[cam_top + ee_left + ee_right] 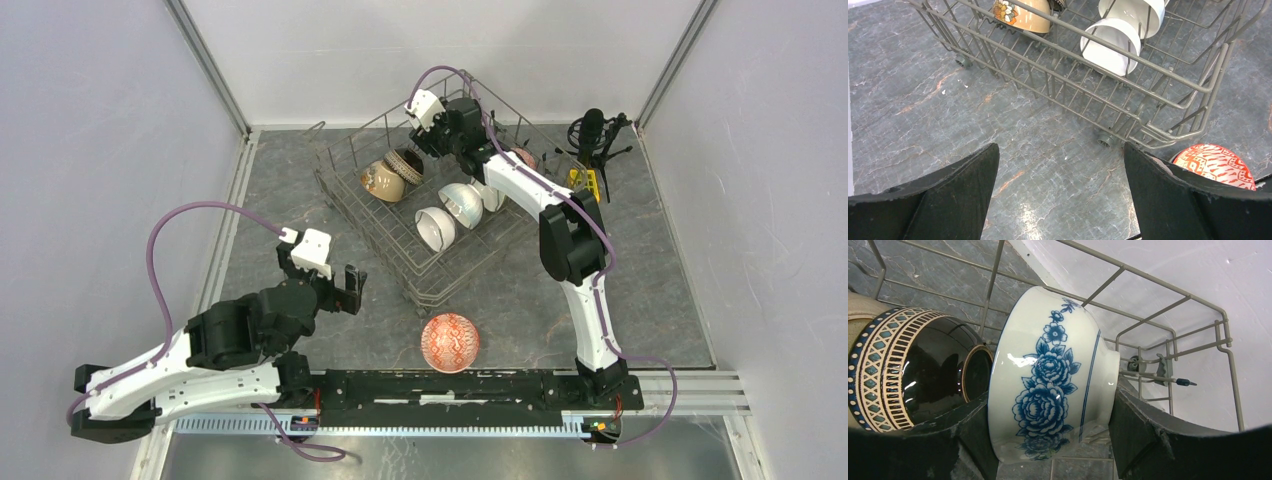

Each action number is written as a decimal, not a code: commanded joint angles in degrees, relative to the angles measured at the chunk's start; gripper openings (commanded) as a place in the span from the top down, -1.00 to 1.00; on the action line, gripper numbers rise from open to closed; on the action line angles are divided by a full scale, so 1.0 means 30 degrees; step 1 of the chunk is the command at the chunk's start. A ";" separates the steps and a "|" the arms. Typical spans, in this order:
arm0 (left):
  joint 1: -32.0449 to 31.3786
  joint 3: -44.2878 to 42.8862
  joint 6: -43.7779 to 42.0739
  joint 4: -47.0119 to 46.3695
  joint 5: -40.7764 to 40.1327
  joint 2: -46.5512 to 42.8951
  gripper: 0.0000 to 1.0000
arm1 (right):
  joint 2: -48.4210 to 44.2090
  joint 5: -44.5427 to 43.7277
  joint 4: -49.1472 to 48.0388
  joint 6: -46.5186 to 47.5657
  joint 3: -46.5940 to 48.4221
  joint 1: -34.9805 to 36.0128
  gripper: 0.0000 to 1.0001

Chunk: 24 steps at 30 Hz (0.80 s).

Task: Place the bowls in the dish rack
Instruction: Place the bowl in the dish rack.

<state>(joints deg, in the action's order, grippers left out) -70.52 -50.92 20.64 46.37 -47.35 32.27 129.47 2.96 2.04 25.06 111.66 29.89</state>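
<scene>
The grey wire dish rack [430, 293] stands at the table's middle back. My right gripper [1048, 432] reaches into its far corner, shut on a white bowl with blue flowers [1048, 375] held on edge, one finger at the rim and one at the base. A dark patterned bowl [923, 370] leans just left of it. A tan bowl [381, 181] and three white bowls [436, 228] also stand in the rack. A red patterned bowl [450, 342] lies on the table in front of the rack. My left gripper [340, 290] hovers open and holds nothing, left of the rack's near corner.
A black microphone on a tripod [592, 140] stands at the back right, with a small yellow piece [588, 182] at its foot. Another reddish bowl [525, 158] shows behind the right arm. The arms' black base rail [450, 388] runs along the near edge.
</scene>
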 commanded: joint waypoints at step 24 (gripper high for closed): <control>0.0782 0.0092 -0.0934 -0.0918 0.0871 0.0076 -0.99 | -0.1790 -0.2323 -0.2468 -0.0950 -0.0303 -0.0177 1.00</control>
<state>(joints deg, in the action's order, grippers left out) -68.58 -50.89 20.62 46.15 -44.91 32.38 127.72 -1.61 -1.23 21.93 109.36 30.04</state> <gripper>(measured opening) 0.994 0.718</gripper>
